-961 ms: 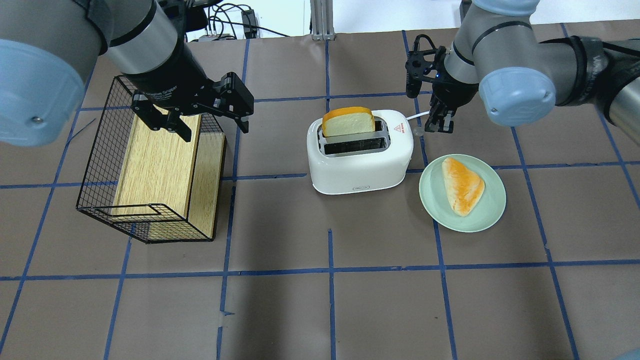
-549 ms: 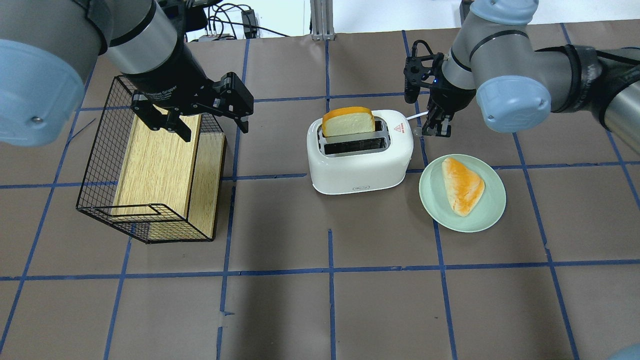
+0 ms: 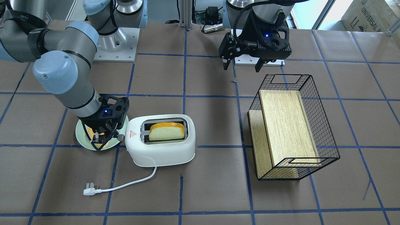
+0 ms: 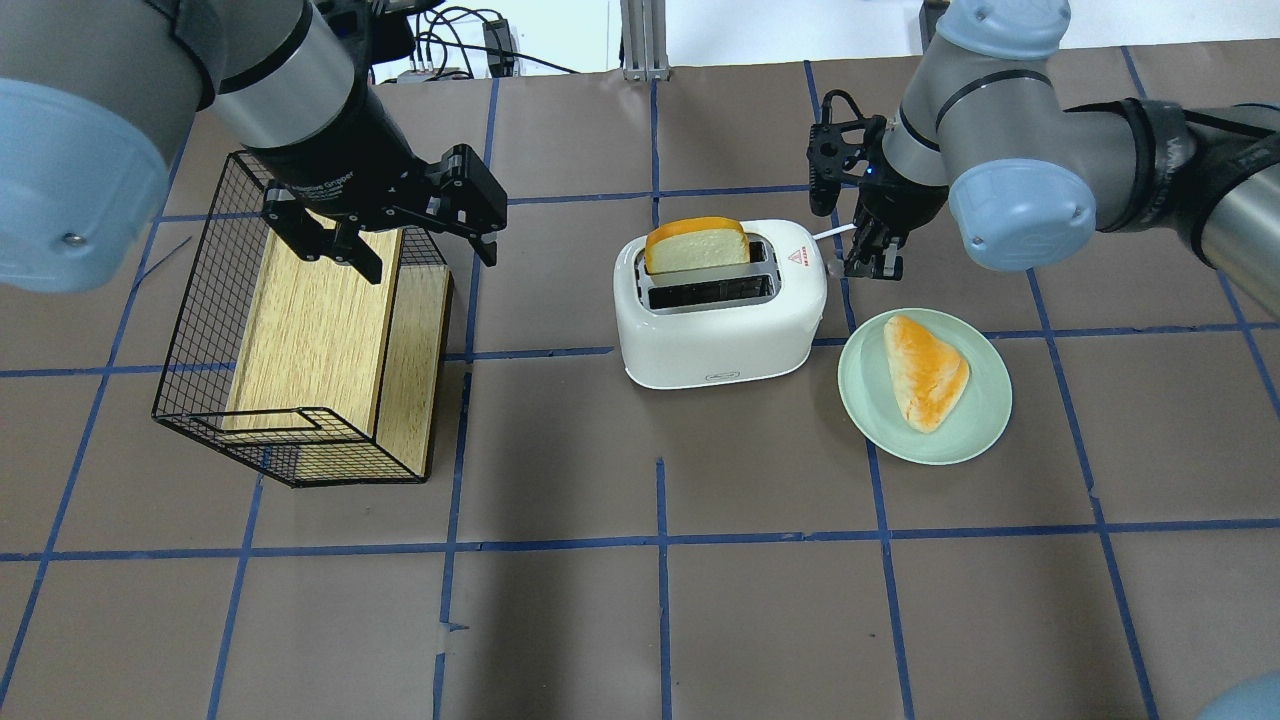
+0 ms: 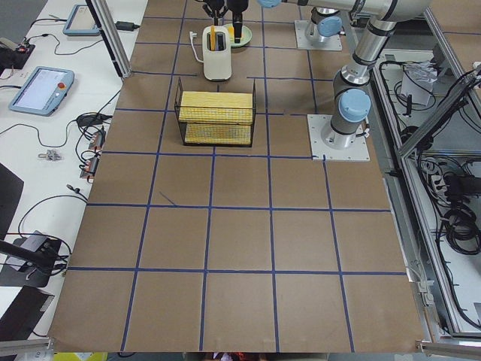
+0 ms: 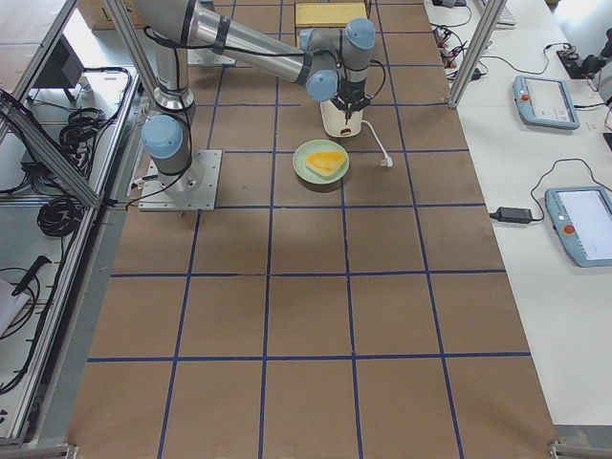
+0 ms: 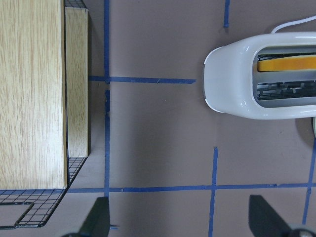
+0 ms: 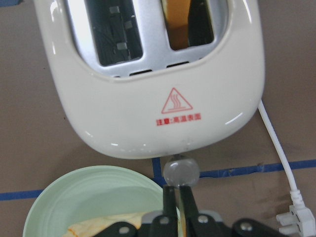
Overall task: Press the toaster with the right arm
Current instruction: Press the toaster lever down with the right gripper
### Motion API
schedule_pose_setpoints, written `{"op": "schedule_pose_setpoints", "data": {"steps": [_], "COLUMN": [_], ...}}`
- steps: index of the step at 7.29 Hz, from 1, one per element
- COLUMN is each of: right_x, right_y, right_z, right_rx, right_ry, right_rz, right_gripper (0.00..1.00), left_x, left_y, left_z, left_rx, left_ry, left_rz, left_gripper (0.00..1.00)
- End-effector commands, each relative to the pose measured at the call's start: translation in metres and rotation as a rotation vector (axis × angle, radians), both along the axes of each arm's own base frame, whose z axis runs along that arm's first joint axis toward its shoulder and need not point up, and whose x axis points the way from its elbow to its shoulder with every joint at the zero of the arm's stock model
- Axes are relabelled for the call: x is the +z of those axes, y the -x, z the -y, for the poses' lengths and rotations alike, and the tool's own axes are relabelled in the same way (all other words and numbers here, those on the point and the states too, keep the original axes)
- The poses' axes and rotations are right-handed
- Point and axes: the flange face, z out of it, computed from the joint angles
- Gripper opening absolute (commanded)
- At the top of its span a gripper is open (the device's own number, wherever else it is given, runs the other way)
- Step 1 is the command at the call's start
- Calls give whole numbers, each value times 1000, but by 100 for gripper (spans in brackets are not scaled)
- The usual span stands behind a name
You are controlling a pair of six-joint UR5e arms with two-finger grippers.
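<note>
The white toaster [image 4: 720, 310] stands mid-table with a bread slice [image 4: 697, 245] upright in its far slot. It also shows in the front view [image 3: 159, 153] and the right wrist view [image 8: 163, 113]. Its silver knob [image 8: 181, 170] is at the end near the plate. My right gripper [image 4: 868, 262] is shut and empty, with its tips right at that knob [image 3: 119, 136]; I cannot tell if they touch. The shut fingers [image 8: 170, 200] point at the knob. My left gripper [image 4: 390, 240] is open and empty above the wire basket's far end.
A pale green plate [image 4: 860, 400] with a triangular bread piece [image 4: 925, 370] lies right of the toaster, under my right wrist. A black wire basket [image 4: 200, 300] holding wooden boards stands at the left. The toaster's cord and plug [image 3: 89, 191] trail on the far side.
My right gripper has moved a little left and down, closer to the toaster's knob end. The left arm, toaster and bread have not moved.
</note>
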Motion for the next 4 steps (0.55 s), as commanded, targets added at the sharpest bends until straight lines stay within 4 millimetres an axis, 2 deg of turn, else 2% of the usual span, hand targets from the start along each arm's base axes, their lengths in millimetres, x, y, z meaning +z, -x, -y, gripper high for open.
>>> {"op": "schedule_pose_setpoints", "data": {"steps": [1, 4], "right_x": [-13, -31], "right_y": [0, -1], "right_z": [-1, 6], "right_rx": [-7, -2], "right_ry": [-26, -27], "right_rz": [5, 8], "right_gripper": [17, 18], "left_x": [0, 0], "left_y": [1, 0], "left_z": [0, 0], "left_rx": [-1, 0], "left_ry": [0, 0], "left_rz": [0, 0], "left_gripper": [100, 100]}}
